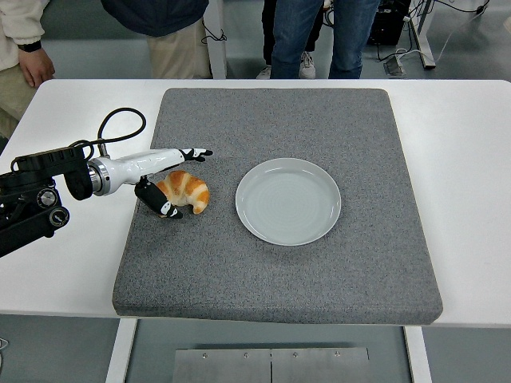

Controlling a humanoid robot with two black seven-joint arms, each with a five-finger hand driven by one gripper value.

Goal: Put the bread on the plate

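Note:
A golden croissant (185, 191) lies on the grey mat (279, 263), left of a pale round plate (288, 200) that has nothing on it. My left hand (177, 179) is at the croissant's left end. Its thumb (158, 203) reaches across the near-left side and its fingers (194, 153) stretch out just beyond the far side. The fingers are spread and do not close on the croissant. My right arm is out of view.
The mat covers most of the white table (471, 175). Several people (160, 32) stand along the far edge. A black cable (120, 128) loops above my left forearm.

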